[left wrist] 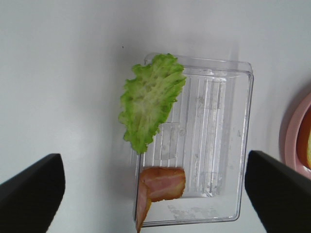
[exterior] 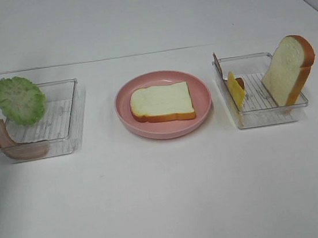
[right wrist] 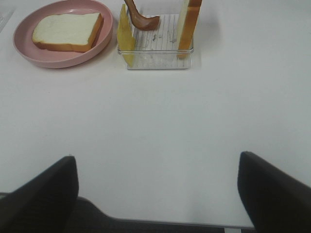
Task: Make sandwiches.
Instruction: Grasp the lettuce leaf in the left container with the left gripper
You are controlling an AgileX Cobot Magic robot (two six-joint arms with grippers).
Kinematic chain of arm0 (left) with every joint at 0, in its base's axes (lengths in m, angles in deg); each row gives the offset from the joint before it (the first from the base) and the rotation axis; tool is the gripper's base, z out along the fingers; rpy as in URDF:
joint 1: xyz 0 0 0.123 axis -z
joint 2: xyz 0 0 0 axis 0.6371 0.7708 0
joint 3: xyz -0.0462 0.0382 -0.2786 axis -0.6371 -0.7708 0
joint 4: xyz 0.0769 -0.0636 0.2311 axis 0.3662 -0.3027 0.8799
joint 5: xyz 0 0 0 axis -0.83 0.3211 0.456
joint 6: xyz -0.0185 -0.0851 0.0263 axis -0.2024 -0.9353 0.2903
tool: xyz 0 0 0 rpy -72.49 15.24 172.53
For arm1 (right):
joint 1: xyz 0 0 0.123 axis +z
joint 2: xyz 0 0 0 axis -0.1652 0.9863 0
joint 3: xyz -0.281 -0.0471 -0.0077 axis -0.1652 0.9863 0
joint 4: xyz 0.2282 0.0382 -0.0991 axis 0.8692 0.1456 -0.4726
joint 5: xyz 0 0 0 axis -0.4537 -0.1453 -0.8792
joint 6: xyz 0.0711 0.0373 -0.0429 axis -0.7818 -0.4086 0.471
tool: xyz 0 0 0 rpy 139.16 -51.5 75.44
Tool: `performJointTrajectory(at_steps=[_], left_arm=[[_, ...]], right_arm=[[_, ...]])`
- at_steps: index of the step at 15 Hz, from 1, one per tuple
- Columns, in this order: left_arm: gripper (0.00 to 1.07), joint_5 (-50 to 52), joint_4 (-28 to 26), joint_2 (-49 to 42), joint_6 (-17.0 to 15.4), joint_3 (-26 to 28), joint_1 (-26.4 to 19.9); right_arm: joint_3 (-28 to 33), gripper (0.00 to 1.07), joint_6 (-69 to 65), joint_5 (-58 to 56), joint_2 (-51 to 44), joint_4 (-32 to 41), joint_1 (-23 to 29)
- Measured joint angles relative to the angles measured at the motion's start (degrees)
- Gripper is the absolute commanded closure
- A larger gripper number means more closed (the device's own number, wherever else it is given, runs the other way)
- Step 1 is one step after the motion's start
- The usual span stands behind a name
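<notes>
The left tool (left wrist: 154,158), spread wide and holding nothing, hangs above the lettuce leaf (left wrist: 150,99), whose length crosses its gap. The right tool (right wrist: 157,156), likewise spread and empty, is far off.

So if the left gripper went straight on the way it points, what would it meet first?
Probably the lettuce leaf on the clear tray: it lies about midway between the fingers of the open left gripper. The bacon sits close by, and depth is unclear.

High: whole table (exterior: 169,199) from above. Left wrist: close over tray (left wrist: 214,145). Right wrist: farther back. All share plate (exterior: 166,132).
</notes>
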Motion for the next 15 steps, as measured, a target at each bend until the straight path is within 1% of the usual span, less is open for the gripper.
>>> performJointTrajectory(at_steps=[3, 10, 14, 15], left_arm=[[0.15, 0.6, -1.3, 5.2, 2.2, 0.0, 0.0], [0.16, 8.5, -1.5, 11.6, 4.2, 0.0, 0.0], [0.16, 10.1, -2.6, 14.2, 4.6, 0.0, 0.0], [0.18, 10.4, -2.9, 14.5, 4.6, 0.0, 0.0]], right_arm=[[0.0, 0.2, 0.0, 0.0, 0.0, 0.0, 0.0], [0.0, 0.2, 0.0, 0.0, 0.0, 0.0, 0.0], [0.0, 0.2, 0.0, 0.0, 0.0, 0.0, 0.0], [0.0, 0.2, 0.0, 0.0, 0.0, 0.0, 0.0]])
